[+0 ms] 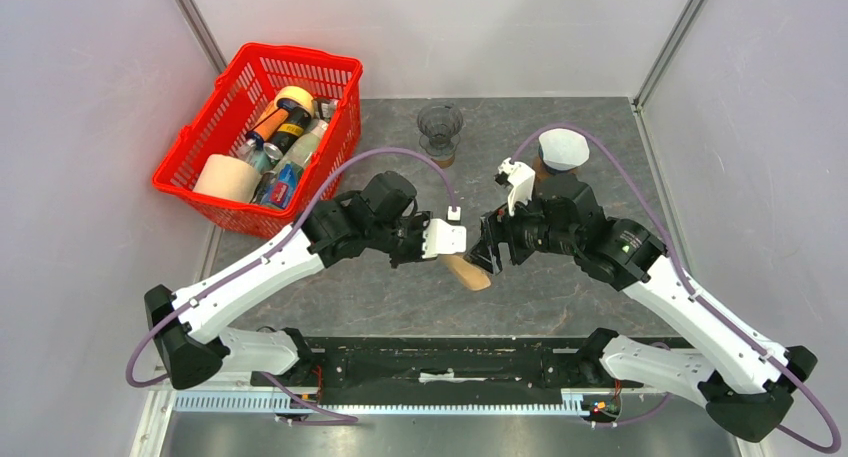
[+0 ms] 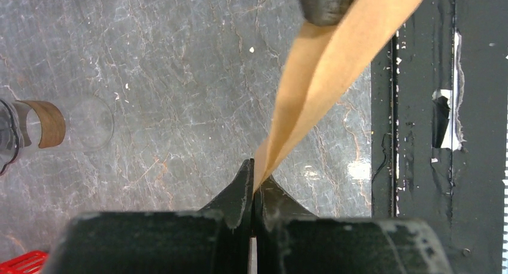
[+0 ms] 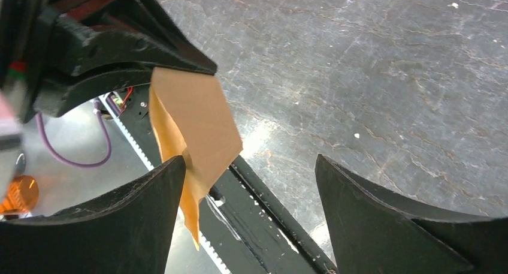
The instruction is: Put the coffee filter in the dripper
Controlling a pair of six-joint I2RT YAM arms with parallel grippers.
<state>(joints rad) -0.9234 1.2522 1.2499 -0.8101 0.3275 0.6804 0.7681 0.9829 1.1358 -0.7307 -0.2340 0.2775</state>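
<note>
Presently logging brown coffee filter [image 1: 468, 273] held in the air above the table [image 1: 390, 297], mid-front, between the two grippers. Pinched at one narrow end by left gripper [image 2: 253, 187], both fingers pressed fully together on the paper, no gap showing. From left wrist: fanning out from that pinch as a folded wedge, wide end running up past a dark fingertip of right gripper [image 3: 248, 163].

Found right gripper spread wide, with nothing clamped. From right wrist: filter hanging just inside one finger [image 3: 129, 220], lower edge slipping behind it. Touching or merely close: cannot tell. Other finger [image 3: 389, 226] well apart from the paper. Upper end of the filter tucked under the left gripper's black fingers.

Surroundings, top view:
- Glass dripper [image 1: 440, 129] upright at back centre, well apart from the filter. Also caught at the left edge of the left wrist view, brown band on its side.
- Left wrist's white block and a purple cable [image 1: 400, 153] lying on the line between filter and dripper; both wrists bunched close together there.
- White domed object [image 1: 563, 149] right of the dripper, just behind the right wrist.
- Red basket [image 1: 205, 199] at back left, holding a tape roll [image 1: 227, 177], bottles, cans.
- Black rail [image 1: 450, 362] along the near edge, below the filter in both wrist views.
</note>
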